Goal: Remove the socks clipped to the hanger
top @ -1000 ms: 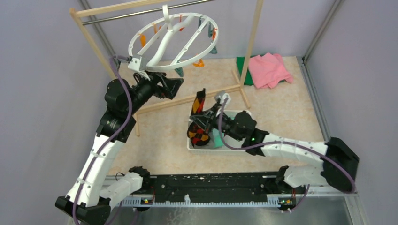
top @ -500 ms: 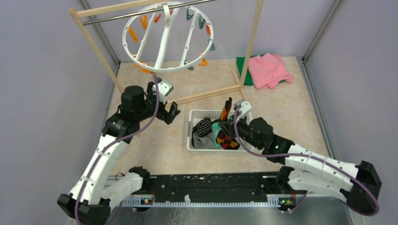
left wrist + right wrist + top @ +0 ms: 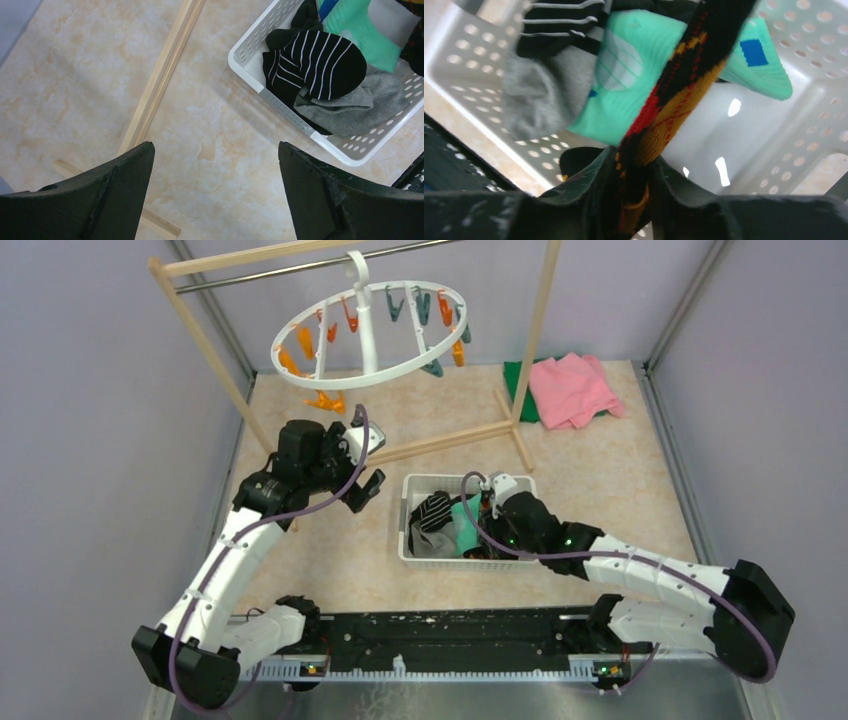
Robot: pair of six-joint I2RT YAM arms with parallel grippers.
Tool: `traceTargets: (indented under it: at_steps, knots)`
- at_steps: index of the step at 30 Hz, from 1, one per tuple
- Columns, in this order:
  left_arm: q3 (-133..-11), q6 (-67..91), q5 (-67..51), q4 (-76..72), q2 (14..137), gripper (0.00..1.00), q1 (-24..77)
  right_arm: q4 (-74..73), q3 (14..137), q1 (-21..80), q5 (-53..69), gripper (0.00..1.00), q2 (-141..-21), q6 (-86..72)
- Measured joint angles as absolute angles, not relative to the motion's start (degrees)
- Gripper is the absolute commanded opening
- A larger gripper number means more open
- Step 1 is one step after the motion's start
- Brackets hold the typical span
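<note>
The white round hanger point(image 3: 385, 377) hangs from the rack's metal rod, and no sock shows on its orange and teal clips point(image 3: 327, 400). My left gripper point(image 3: 365, 462) point(image 3: 215, 146) hovers open and empty over the floor, below the ring and left of the white basket point(image 3: 410, 540). In the basket lie the striped sock point(image 3: 315, 60), a grey sock point(image 3: 360, 105) and the teal sock point(image 3: 624, 90). Low inside the basket, my right gripper point(image 3: 487, 508) point(image 3: 634, 155) has its jaws close around the red-black-orange argyle sock point(image 3: 674, 100).
The wooden rack point(image 3: 205, 330) frames the hanger, and its floor bar point(image 3: 160, 80) runs just behind my left gripper. Pink cloth point(image 3: 570, 388) and green cloth point(image 3: 520, 380) lie at the back right. Grey walls close in both sides.
My left gripper, already open, dropped away from the hanger; the ring swung back level. My right gripper carried the argyle sock down into the basket, and its jaws have eased slightly.
</note>
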State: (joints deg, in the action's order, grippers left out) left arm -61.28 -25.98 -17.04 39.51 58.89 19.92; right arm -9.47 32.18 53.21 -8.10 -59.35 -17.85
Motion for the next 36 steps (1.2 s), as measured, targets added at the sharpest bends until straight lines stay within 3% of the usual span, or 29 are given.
traceTargets:
  at_steps: [2,3,6,11,14,22,28,36]
  knots:
    - [-61.3,-26.2,-17.0,39.4,58.8,0.99,19.9,-11.7,32.9,51.5,-6.6,0.64,-61.7,-18.7]
    - [-61.3,-26.3,-17.0,39.4,58.8,0.99,19.9,-12.9,33.6,50.6,-6.0,0.67,-62.9,-19.4]
    - [-61.3,-26.7,-16.8,39.5,58.7,0.99,19.9,-18.3,37.9,46.6,-3.9,0.71,-66.3,-20.8]
    - [-62.5,-27.2,-16.4,39.6,58.9,0.99,19.9,-27.4,49.7,42.7,-2.2,0.66,-67.1,-22.0]
    - [-63.7,-27.2,-16.4,39.7,59.4,0.99,19.9,-31.5,56.4,42.6,-1.4,0.56,-66.6,-22.2]
    - [-65.5,-27.2,-16.6,39.7,60.1,0.99,19.9,-26.2,55.6,40.1,0.4,0.0,-63.7,-24.1]
    - [-65.6,-27.2,-16.6,40.0,60.3,0.99,19.9,-17.8,47.0,32.4,5.9,0.0,-70.3,-28.2]
    - [-65.6,-26.2,-16.6,39.7,60.3,0.99,19.4,-15.3,43.1,31.7,6.1,0.0,-78.0,-28.1]
